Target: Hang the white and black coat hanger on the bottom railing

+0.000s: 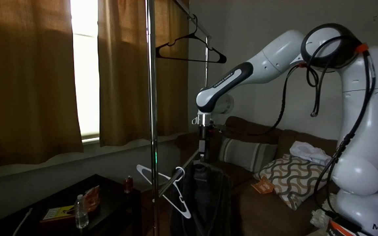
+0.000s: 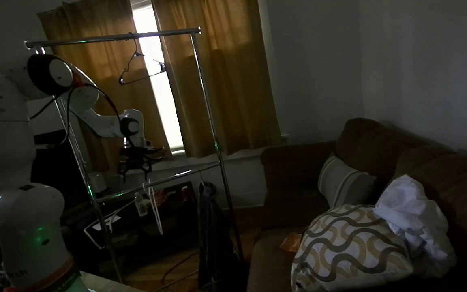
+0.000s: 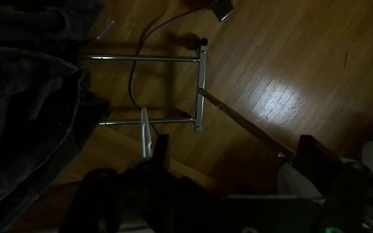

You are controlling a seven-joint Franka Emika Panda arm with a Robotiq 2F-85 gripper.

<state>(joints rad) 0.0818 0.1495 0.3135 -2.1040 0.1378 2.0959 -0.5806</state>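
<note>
Jaws spread wide and nothing between them, my gripper (image 2: 135,178) stands just above the bottom railing (image 2: 183,174), left of centre in an exterior view. One fingertip lines up close over the hook there; whether they touch, I cannot tell. The white and black coat hanger (image 1: 178,191), mostly white in this light, appears hooked over that railing, its frame turned across the bar at lower centre in an exterior view. I judge the hanging step done; my next move calls for backing away cleanly, fingers kept apart, without nudging the hook. The hanger looks like moulded plastic, a smooth triangle with notched shoulders; the railing is thin, glinting metal. Farther along it, a dark garment (image 2: 211,227) falls in heavy folds. A slim dark hanger (image 1: 191,35) hangs at upper centre, near coarse brown curtains (image 1: 126,72); glossy floorboards (image 3: 254,64) fill the wrist view's upper right.
</note>
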